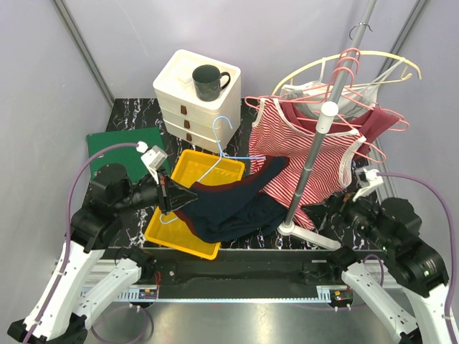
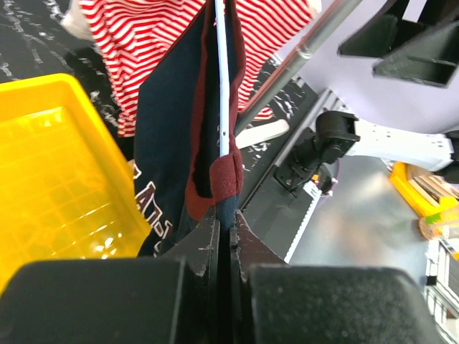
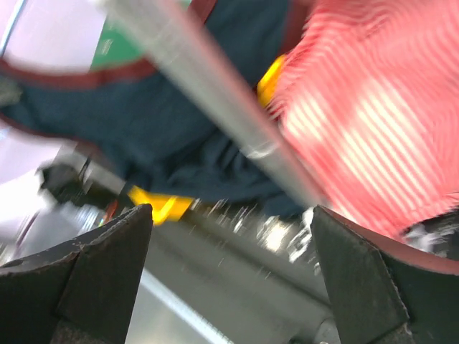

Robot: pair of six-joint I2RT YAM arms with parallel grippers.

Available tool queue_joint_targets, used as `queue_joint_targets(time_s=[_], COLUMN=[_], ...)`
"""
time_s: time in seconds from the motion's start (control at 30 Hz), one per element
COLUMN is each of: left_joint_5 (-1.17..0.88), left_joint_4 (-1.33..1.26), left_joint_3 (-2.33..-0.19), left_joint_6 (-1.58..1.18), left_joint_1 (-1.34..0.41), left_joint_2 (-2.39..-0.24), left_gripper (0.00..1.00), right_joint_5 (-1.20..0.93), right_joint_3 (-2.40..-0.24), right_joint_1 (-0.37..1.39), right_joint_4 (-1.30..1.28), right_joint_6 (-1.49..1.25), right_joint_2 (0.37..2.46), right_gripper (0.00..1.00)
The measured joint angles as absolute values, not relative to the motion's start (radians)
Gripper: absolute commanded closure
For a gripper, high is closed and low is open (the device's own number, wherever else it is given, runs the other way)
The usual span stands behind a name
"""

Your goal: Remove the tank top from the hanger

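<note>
A navy tank top (image 1: 229, 204) with maroon trim droops over the right edge of the yellow bin (image 1: 208, 168). A light blue hanger (image 1: 219, 143) is still threaded through it, its hook standing up over the bin. My left gripper (image 1: 172, 197) is shut on the tank top's left end. In the left wrist view the navy cloth (image 2: 161, 129) is pinched in the left gripper (image 2: 228, 222), and the hanger's pale bar (image 2: 222, 86) runs straight away from the jaws. My right gripper (image 1: 349, 203) hovers open by the stand's foot. The right gripper (image 3: 229, 215) holds nothing and faces the tank top (image 3: 179, 122).
A metal stand pole (image 1: 315, 150) rises right of the tank top, carrying a red-striped top (image 1: 301, 150) and pink and yellow hangers (image 1: 358, 64). A white drawer unit (image 1: 193, 93) with a dark mug (image 1: 208, 81) stands at the back. A green board (image 1: 122, 147) lies at the left.
</note>
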State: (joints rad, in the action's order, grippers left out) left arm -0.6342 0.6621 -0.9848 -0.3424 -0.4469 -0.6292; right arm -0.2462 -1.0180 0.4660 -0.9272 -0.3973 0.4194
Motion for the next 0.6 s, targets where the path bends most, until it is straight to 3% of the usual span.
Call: queue_joint_targets(time_s=[0.33,0.47,0.6], left_joint_5=[-0.717,-0.742,-0.740], left_joint_4=[0.595,0.542,0.494], left_joint_3=[-0.961,-0.948,-0.961], left_joint_6=[-0.353,-0.380,-0.382], left_joint_1=[-0.449,-0.478,-0.604], left_joint_2=[-0.670,-0.692,-0.782], left_gripper=[1.00,1.00,1.00], right_joint_5=[0.151,0.200,0.185], right_joint_3=[-0.918,-0.835,-0.837], right_joint_1=[0.467,0.467,0.467], right_joint_4=[-0.741,-0.622,-0.538], right_joint_6=[-0.355,-0.323,-0.313], right_joint_2=[0.317,0.332,0.416], right_gripper=[0.00,0.00,0.10])
